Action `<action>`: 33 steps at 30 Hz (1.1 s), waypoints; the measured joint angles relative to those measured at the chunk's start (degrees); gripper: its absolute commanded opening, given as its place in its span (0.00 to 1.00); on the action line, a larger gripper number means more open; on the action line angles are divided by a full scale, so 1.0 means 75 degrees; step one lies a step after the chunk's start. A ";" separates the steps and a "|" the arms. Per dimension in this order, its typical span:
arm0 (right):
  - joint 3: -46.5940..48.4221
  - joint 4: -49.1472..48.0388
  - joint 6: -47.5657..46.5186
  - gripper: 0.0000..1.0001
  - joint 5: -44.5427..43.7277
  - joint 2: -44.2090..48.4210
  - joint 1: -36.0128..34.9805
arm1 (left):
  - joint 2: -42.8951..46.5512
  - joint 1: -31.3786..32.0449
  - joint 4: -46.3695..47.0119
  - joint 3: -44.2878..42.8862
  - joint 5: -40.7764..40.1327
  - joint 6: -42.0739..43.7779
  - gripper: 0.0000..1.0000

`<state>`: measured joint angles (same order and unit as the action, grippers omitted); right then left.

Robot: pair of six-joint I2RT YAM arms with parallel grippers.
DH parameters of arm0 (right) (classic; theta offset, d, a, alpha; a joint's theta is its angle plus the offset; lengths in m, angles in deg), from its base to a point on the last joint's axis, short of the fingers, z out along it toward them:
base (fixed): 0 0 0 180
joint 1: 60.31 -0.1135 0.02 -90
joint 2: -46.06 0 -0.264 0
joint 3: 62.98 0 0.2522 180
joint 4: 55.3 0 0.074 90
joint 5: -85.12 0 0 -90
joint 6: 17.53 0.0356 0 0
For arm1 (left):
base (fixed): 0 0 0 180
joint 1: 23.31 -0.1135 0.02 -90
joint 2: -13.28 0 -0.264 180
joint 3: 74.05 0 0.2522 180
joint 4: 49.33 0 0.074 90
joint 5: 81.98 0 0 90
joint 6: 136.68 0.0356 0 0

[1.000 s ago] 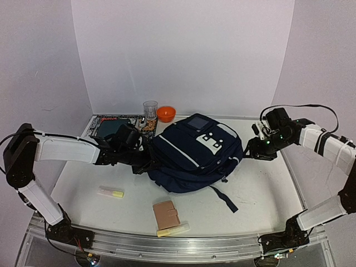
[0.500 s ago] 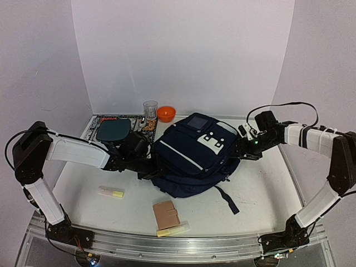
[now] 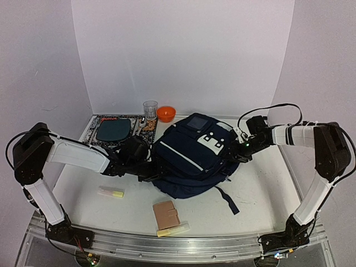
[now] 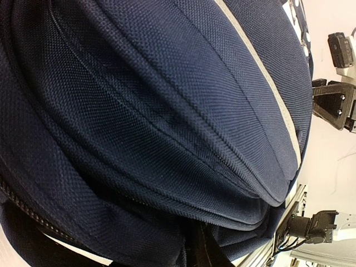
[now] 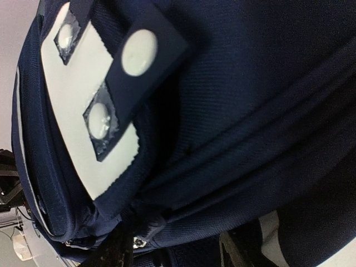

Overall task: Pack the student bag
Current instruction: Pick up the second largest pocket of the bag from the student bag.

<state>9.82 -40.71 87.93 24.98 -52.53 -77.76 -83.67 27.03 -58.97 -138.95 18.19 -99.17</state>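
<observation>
The student bag [image 3: 192,156] is a large navy backpack with a thin white stripe and white buckle patches, lying flat in the middle of the table. My left gripper [image 3: 149,168] is pressed into its left edge. In the left wrist view the bag [image 4: 167,111] fills the frame, and my gripper [image 4: 207,247] shows only as one dark shape under a fold, jaws together on fabric. My right gripper [image 3: 238,150] is at the bag's right side. In the right wrist view its fingers [image 5: 114,250] stand apart around the bag's lower seam [image 5: 222,183], with a zip pull [image 5: 136,240] between them.
A yellow highlighter [image 3: 110,193], a brown wallet [image 3: 166,214] and a pale yellow marker [image 3: 172,230] lie in front of the bag. A patterned mat with a dark plate [image 3: 114,130], a glass [image 3: 150,108] and an orange bowl [image 3: 166,114] stand behind. A bag strap [image 3: 228,200] trails forward.
</observation>
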 measured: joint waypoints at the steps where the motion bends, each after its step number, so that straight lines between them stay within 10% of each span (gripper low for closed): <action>1: 0.0020 -0.0038 0.0026 0.52 0.0038 -0.0020 -0.0028 | 0.0000 0.0002 0.0003 0.0000 -0.0003 0.0001 0.22; 6: 0.0140 -0.0071 0.0198 0.50 0.0096 -0.0118 -0.0143 | -0.0001 0.0034 0.0003 0.0000 -0.0084 0.0003 0.19; 16: 0.0213 0.0065 0.0666 0.11 -0.0548 -0.0145 -0.0354 | -0.0108 0.0084 0.0061 -0.0012 -0.0175 -0.0001 0.14; 33: 0.0024 0.0703 0.0884 0.20 -0.2121 0.1045 -0.1231 | -0.0117 0.0157 0.0058 -0.0015 -0.0519 -0.0689 0.00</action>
<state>10.00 -35.44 94.56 9.07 -44.69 -86.99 -84.54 28.20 -58.53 -139.06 14.30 -104.34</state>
